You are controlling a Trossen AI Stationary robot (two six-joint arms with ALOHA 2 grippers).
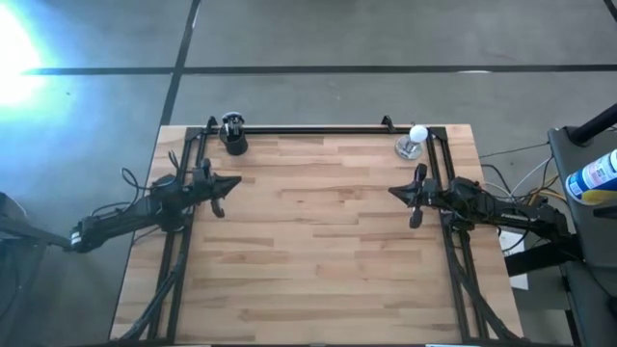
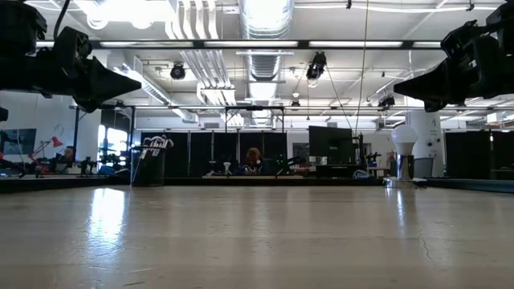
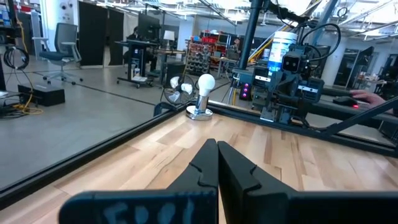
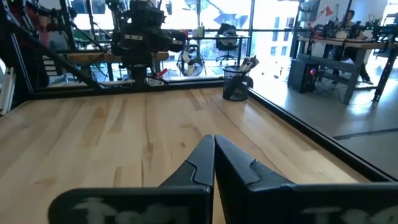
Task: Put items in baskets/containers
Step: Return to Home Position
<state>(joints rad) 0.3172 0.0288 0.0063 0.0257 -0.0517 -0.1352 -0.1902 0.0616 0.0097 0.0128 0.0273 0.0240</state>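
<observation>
The black cup (image 1: 233, 144) stands at the far left corner of the table (image 1: 318, 231), with the brushes (image 4: 249, 64) inside it. The left gripper (image 1: 237, 181) and right gripper (image 1: 390, 191) are pinched together, holding nothing, up at the sides. The job looks done, so the arms only need to rest.

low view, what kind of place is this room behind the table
Probably a robotics lab or open workshop: exposed ceiling ducts overhead, and a dark monitor and a seated person at the far side.

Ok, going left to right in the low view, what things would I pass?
First the left gripper → black cup holding brushes → person far behind → light bulb. The right gripper hangs over the bulb, so I skip it.
</observation>
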